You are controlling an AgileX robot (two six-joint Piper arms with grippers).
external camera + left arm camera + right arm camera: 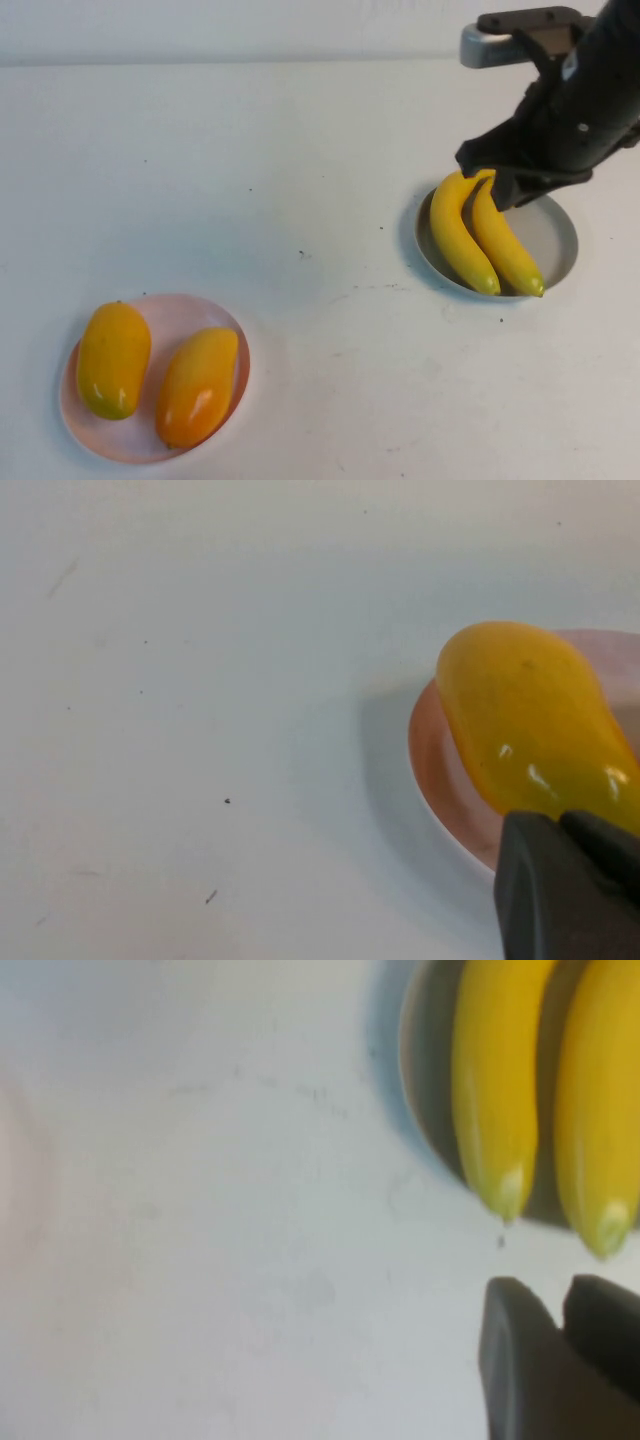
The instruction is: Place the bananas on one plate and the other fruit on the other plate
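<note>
Two bananas [458,235] [505,245] lie side by side on the grey plate [558,240] at the right. Two mango-like fruits [113,358] [198,385] lie on the pink plate [175,312] at the front left. My right gripper [500,185] hovers over the far ends of the bananas, slightly open and empty. Its wrist view shows both bananas [493,1080] [600,1100], the grey plate's rim [425,1090] and the slightly open gripper [562,1300]. My left gripper [560,825] is out of the high view. It is shut and empty, close to a mango [525,720] on the pink plate [440,770].
The white table [300,180] spreads bare between the two plates, with a few small dark specks. The right arm's dark body [590,90] rises over the far right, behind the grey plate.
</note>
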